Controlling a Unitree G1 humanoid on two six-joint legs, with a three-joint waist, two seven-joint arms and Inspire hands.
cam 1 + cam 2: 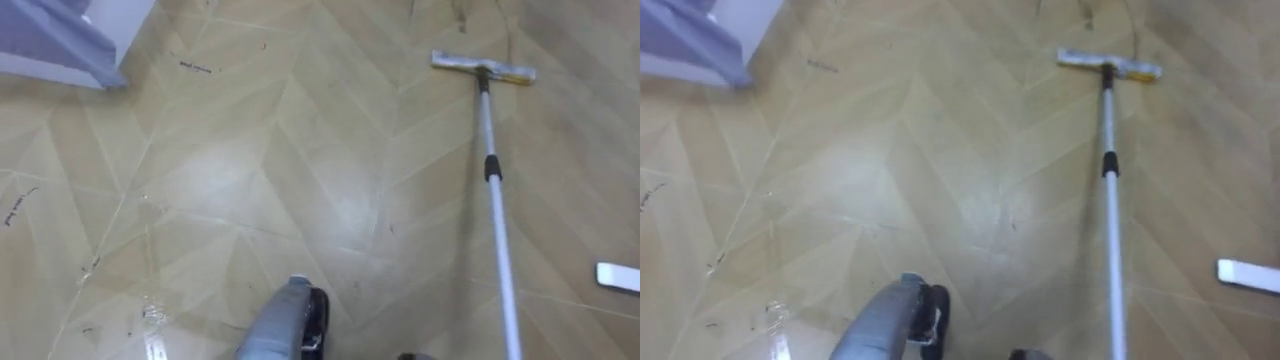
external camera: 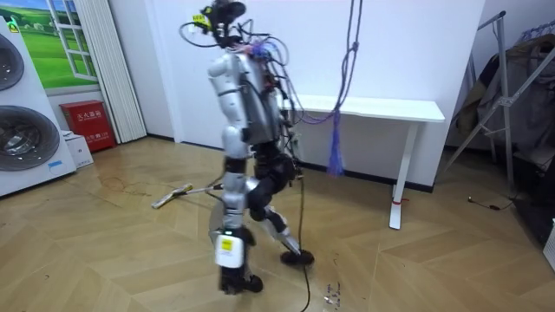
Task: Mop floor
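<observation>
Right hand: clamped or slack, you can't tell. Mop (image 1: pixel 497 200) sits off to your right, pole running straight ahead to its head (image 1: pixel 483 67) flat on the floor (image 1: pixel 250 180). I'd call the right arm nearer.

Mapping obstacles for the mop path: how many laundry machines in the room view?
2, stacked at the room view's left edge: upper machine, lower machine. Others may sit outside the frame.
</observation>
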